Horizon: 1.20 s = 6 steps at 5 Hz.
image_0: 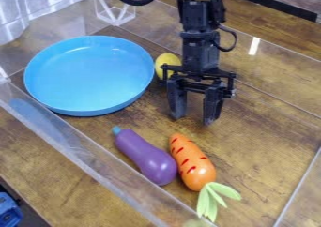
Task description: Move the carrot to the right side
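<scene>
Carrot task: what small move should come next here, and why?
Probably shift the end effector toward the near side of the table, over the carrot. It hangs beyond the carrot with its fingers apart and nothing between them, while the carrot lies on the wood beside the eggplant.
</scene>
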### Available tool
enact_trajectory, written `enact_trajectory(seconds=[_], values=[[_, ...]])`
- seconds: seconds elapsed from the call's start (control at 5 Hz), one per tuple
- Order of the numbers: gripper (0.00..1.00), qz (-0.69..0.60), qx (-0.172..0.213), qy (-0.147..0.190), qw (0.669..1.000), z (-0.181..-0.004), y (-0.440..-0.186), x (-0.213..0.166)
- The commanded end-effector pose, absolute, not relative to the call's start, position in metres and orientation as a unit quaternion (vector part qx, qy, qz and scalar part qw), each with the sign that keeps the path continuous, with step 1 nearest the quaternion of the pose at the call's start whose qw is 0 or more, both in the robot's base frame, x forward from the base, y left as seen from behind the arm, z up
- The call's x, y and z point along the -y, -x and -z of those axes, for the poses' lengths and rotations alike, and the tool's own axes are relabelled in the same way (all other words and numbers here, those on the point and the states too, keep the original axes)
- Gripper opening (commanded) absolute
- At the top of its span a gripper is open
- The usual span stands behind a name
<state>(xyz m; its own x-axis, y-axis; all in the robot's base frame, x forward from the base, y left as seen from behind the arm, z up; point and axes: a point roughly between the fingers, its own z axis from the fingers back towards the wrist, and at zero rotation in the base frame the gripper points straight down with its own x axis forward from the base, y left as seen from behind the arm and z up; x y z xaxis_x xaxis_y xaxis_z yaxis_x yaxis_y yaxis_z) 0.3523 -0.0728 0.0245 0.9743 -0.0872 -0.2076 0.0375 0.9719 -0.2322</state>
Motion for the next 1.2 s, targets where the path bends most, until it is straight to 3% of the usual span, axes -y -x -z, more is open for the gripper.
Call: enact_trajectory(seconds=[0.0,1.0], values=[[0.00,0.050,-0.091,0.111,0.988,-0.0337,-0.3540,0.0815],[0.00,0.067,-0.081,0.101,0.989,-0.0277,-0.3528,0.0852]])
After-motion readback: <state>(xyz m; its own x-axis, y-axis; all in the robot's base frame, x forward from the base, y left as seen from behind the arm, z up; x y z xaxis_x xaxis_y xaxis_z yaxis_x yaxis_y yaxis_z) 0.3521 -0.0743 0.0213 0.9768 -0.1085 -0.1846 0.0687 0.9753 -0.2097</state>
